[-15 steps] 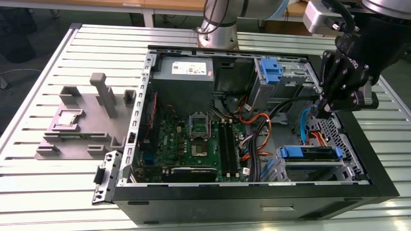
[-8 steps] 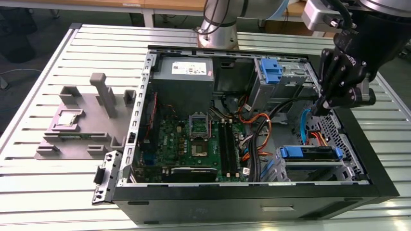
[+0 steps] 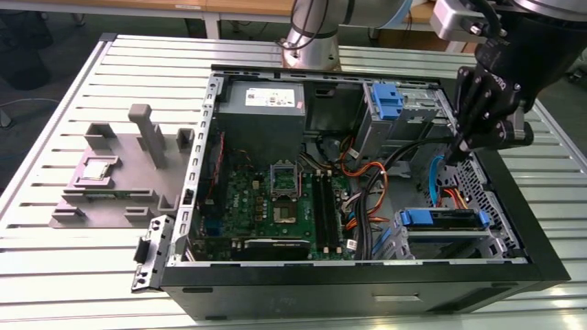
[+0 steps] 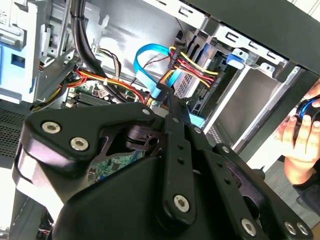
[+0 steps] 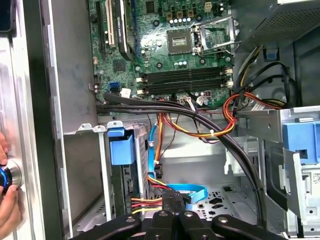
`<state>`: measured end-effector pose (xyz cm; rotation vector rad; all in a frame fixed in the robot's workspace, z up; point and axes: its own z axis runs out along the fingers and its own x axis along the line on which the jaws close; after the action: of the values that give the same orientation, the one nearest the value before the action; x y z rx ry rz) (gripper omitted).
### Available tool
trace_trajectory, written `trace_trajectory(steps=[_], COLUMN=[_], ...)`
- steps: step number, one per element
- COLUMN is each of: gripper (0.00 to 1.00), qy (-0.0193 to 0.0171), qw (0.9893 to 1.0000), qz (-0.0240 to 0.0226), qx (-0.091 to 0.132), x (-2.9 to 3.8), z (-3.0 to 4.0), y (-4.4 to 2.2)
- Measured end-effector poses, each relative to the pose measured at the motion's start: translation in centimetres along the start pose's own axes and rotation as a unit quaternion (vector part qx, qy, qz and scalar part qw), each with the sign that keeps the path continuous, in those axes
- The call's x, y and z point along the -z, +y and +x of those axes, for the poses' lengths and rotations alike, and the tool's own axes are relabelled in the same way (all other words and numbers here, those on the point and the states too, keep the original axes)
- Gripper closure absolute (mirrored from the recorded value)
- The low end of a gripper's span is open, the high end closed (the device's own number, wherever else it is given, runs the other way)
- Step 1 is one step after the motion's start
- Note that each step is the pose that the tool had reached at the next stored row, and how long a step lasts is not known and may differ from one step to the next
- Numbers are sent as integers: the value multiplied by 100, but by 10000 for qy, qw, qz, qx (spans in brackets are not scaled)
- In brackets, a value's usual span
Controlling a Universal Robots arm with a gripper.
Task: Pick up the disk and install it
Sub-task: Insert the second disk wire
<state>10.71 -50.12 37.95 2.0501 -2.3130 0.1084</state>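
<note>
An open computer case (image 3: 362, 275) lies on a slatted metal desk (image 3: 55, 247) beside a grey fixture (image 3: 119, 172). The gripper (image 3: 461, 141) hangs over the case's far right corner, jaws clenched on nothing. The disk (image 3: 443, 218) sits in the lower drive cage.

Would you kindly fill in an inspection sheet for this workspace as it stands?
Surface: slatted metal table carrying an open computer case.
Job's things: the disk, cannot tell for certain; a blue-fronted drive sits in a grey cage inside the case.
Clutter: grey fixture beside the case, on the exterior view's left.
Grippers: gripper shut, empty, over the case interior.
Cables: blue flat cable, coloured wires, black bundle.
Surroundings: a hand at the case's edge.
</note>
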Motion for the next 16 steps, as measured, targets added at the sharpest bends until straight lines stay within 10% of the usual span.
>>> trace_trajectory(steps=[16], gripper=[89], qy=[11], qw=[10000], qz=[-50], qx=[-2], x=[1], z=[-113], y=[-2])
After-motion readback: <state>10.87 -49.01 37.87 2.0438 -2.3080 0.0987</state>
